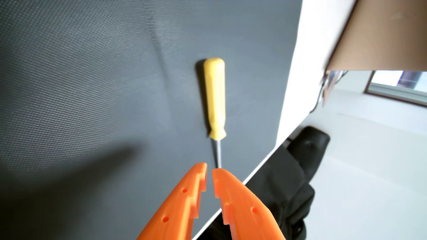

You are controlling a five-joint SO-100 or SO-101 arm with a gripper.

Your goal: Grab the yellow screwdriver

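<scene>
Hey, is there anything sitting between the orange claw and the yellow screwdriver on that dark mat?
Nothing visible is in the way. In the wrist view the claw sits just past the metal shaft's near end, with a narrow gap between its tips, and the yellow screwdriver lies alone on the dark mat, handle pointing away.

You're looking at nothing readable here: no lettering, label, brand mark or number is showing on the yellow screwdriver (215, 99), on the orange fingers (196, 184), or on the dark mat (92, 92) covering your desk.
</scene>
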